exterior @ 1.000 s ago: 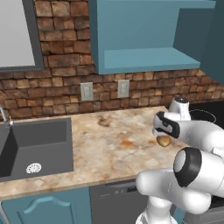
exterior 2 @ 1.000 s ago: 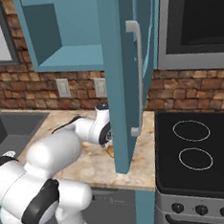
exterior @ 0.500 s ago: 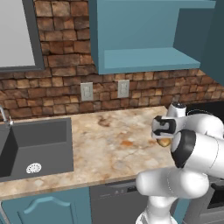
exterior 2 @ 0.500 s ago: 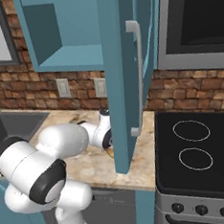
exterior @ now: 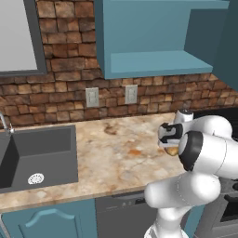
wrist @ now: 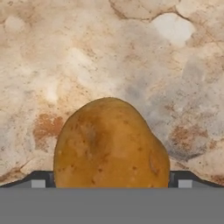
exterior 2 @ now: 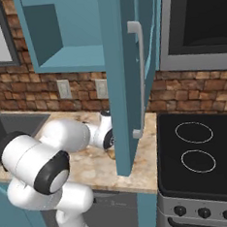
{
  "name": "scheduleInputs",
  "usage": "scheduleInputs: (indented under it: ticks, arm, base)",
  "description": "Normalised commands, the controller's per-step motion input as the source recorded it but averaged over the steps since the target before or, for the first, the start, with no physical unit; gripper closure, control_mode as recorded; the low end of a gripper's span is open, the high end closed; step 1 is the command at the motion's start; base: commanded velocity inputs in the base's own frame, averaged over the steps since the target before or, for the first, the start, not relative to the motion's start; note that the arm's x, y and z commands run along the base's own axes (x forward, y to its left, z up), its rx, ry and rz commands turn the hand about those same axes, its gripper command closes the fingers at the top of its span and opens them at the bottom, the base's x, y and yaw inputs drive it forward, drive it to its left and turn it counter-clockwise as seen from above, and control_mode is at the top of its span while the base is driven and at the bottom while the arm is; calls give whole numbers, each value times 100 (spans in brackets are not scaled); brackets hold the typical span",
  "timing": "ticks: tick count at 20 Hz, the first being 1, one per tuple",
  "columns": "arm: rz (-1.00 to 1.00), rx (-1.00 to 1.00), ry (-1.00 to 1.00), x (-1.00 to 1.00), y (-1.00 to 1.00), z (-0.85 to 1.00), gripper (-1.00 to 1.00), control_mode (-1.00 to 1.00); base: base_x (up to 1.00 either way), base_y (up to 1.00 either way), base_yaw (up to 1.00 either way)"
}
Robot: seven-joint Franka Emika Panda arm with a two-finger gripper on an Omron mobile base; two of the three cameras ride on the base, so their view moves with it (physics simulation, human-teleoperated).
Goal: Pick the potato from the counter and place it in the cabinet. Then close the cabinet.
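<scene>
potato lies on the counter, below and right of the open cabinet. gripper sits over it, fingers closed against it on either side. potato is grasped: lifting, shelving and door closing all remain.

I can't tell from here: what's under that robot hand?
The potato lies right below the hand, resting on the counter, gripped between its fingers. The potato's underside and the stone beneath it are covered.
</scene>
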Motion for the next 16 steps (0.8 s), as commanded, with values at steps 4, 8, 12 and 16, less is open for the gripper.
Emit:
scheduleInputs:
  ticks: [4,8,12,16]
  arm:
    - [5,0,-12,-40,0,47,100,-100]
    - [1,0,-24,-63,0,100,100,-100]
    - [1,0,-27,-47,20,100,100,-100]
    - [1,0,-25,-34,47,100,100,-100]
  base:
    - [0,0,0]
    - [0,0,0]
    - [0,0,0]
    - [0,0,0]
